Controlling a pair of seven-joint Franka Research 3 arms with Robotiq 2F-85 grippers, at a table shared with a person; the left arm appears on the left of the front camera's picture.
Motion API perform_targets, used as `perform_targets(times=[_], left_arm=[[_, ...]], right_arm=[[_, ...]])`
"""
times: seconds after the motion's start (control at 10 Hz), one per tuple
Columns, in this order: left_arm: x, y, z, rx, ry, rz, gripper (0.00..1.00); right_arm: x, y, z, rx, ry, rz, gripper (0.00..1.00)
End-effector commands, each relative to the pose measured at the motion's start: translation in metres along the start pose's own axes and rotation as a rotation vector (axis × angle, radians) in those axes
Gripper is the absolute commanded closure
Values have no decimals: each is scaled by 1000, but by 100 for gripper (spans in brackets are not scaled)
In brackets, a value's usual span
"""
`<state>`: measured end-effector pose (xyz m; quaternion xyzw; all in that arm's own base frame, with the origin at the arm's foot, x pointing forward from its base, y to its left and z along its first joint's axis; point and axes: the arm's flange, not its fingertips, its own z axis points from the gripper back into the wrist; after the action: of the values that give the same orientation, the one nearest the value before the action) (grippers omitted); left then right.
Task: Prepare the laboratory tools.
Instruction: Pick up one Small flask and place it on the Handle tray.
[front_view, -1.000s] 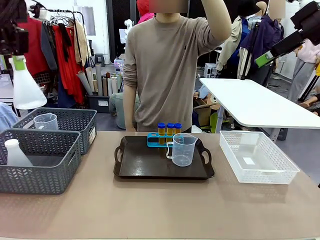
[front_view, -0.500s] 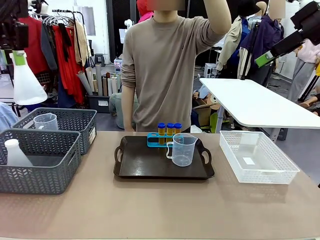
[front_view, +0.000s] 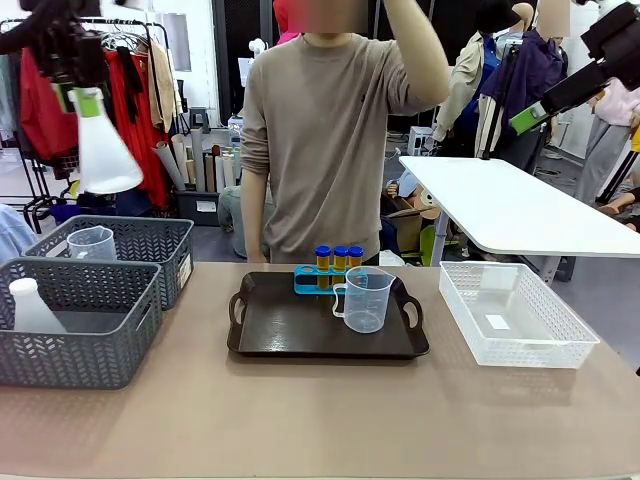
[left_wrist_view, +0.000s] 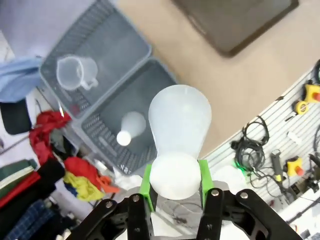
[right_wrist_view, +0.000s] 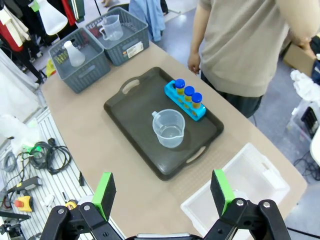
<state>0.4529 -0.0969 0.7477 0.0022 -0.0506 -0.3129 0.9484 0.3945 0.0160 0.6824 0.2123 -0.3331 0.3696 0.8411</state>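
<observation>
Lighting was bright and even, falling from above, with no hard glare. Front view: the counter was sharp, with short soft shadows under the dark brown tray. The white translucent conical flask at upper left was smeared by motion blur. Left wrist view: soft throughout, the flask hazy near the lens, the background blurred, the edges bowed. Right wrist view: crisp, with a faint sheen on the tray and straight lines curved toward the corners.

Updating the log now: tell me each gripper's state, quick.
Left gripper: shut on the white conical flask, gripped at its neck.
Right gripper: open, holding nothing.
</observation>
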Motion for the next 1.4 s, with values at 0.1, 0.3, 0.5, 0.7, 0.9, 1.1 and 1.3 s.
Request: perform_targets(times=[0.1,0.3,0.5,0.7,0.9,1.1,1.3], left_arm=[[38,-33,-31,-37,-20,-50,100],[65,-66,-58,-75,-29,-94,100],[75,-75,-64,-110,-26,-103,100],[71,-63,-65,-106,-26,-70,100],[60,-54,-60,-99,-25,-74,100],[37,-33,-52,-79,-26,-37,100],[20,-18,-44,-59,-36,-2,100]], right_arm=[[2,0,0,17,-23,7,0],[2,0,0,17,-23,7,0],[2,0,0,17,-23,7,0],[2,0,0,17,-23,7,0],[2,0,0,17,-23,7,0],[2,0,0,17,-23,7,0],[2,0,0,17,-23,7,0]])
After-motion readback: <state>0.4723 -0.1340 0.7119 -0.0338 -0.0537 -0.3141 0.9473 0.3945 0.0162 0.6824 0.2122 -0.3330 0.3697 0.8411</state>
